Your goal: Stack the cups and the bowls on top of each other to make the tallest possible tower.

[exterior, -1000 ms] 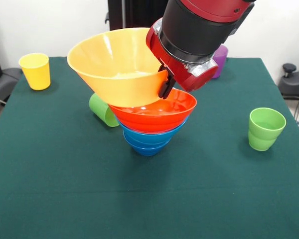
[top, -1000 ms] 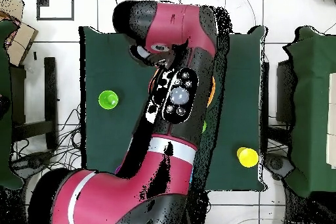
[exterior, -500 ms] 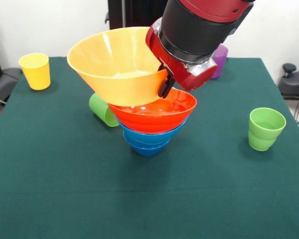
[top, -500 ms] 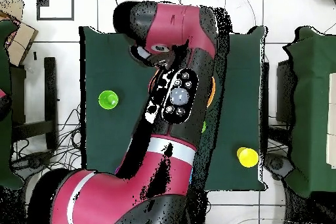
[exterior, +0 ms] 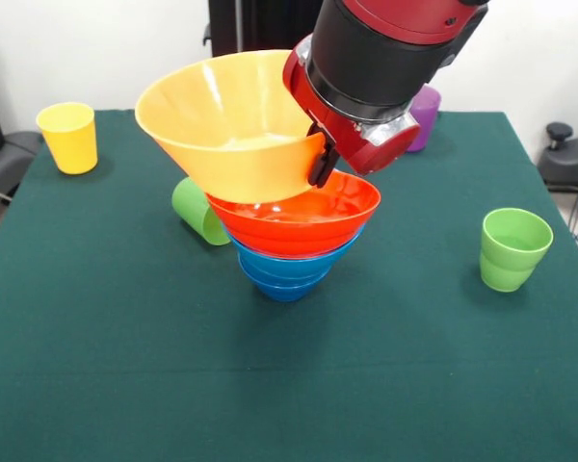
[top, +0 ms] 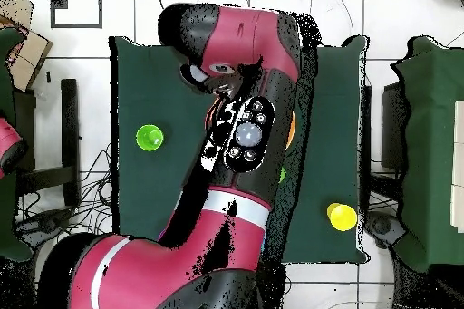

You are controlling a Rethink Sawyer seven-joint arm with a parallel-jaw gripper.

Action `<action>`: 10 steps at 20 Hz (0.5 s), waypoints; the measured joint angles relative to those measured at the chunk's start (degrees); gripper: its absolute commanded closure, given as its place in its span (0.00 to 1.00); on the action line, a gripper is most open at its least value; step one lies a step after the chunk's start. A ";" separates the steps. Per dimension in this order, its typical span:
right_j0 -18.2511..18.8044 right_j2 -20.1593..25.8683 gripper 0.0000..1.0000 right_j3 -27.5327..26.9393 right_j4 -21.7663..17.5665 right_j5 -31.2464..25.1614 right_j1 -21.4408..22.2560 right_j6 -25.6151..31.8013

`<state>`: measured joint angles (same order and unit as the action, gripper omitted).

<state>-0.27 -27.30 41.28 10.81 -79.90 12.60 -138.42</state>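
— Barely anything has shifted since the earlier frames: the hand [exterior: 320, 159] has nudged the yellow-orange bowl [exterior: 233, 130] a touch toward the stack's middle, its far rim sitting slightly nearer the arm than it did a second ago

— And the hand's grip?

— Its dark fingers [exterior: 318, 166] are pinching that bowl's wall at the rim nearest the wrist, one finger visible outside; the bowl hangs tilted, its lower edge touching or just over the orange-red bowl [exterior: 299, 217]

— How does the arm stand?

— The red and black arm [exterior: 380, 58] comes down from above at a slant, wrist angled toward the stack; from overhead the arm [top: 245, 133] covers nearly the whole pile

— What is built so far?

— The tower [exterior: 291, 241] stands near the middle of the green bench [exterior: 125, 366]: blue bowls [exterior: 284, 272] nested at the bottom, the orange-red one on them. The yellow-orange bowl is not yet seated and looks off-centre, so it seems the step in hand is settling it level

— And what is left?

— No cup is on the tower. A yellow cup [exterior: 68, 137] stands at a far corner, a green cup [exterior: 512, 248] upright well to one side, another green cup [exterior: 199, 211] lying on its side just behind the pile, and a purple cup [exterior: 425, 115] partly hidden behind the arm. A light blue one cannot be seen. Roughly half the job appears to remain
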 measured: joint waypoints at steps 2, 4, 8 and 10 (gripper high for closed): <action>-0.07 -0.10 1.00 0.22 0.18 0.38 0.00 0.00; -0.11 -0.12 1.00 0.33 0.32 0.62 -0.01 0.00; -0.22 -0.23 1.00 0.76 0.77 1.64 -0.01 0.00; -0.27 -0.26 1.00 0.95 1.01 2.29 -0.01 0.00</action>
<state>-0.54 -27.57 42.23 11.82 -77.60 12.60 -138.42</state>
